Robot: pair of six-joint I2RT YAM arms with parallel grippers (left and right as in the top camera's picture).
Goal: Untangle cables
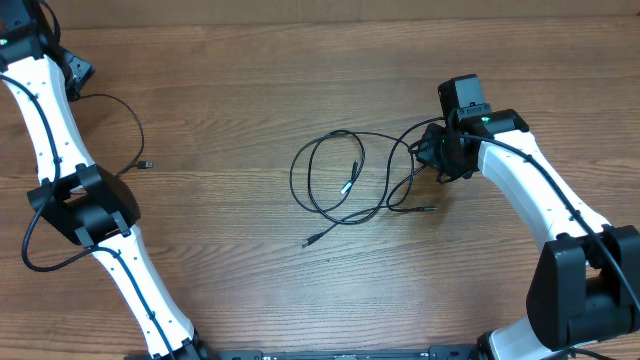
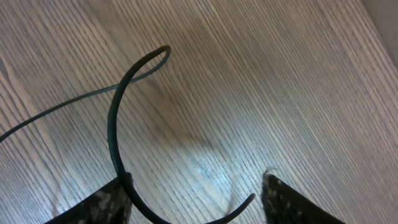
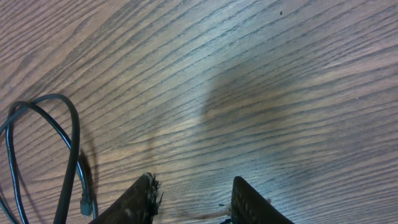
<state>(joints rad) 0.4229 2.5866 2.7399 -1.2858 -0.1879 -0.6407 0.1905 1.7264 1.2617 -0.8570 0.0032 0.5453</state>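
Cable loop (image 2: 112, 118) curves unclamped through the wide-apart left claw (image 2: 196, 182); other cables (image 3: 73, 143) lie beside the half-open, empty right claw (image 3: 194, 182).

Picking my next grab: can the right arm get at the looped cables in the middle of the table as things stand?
Probably yes. The right gripper sits at the right edge of the looped cables, jaws apart, and nothing lies across the way.
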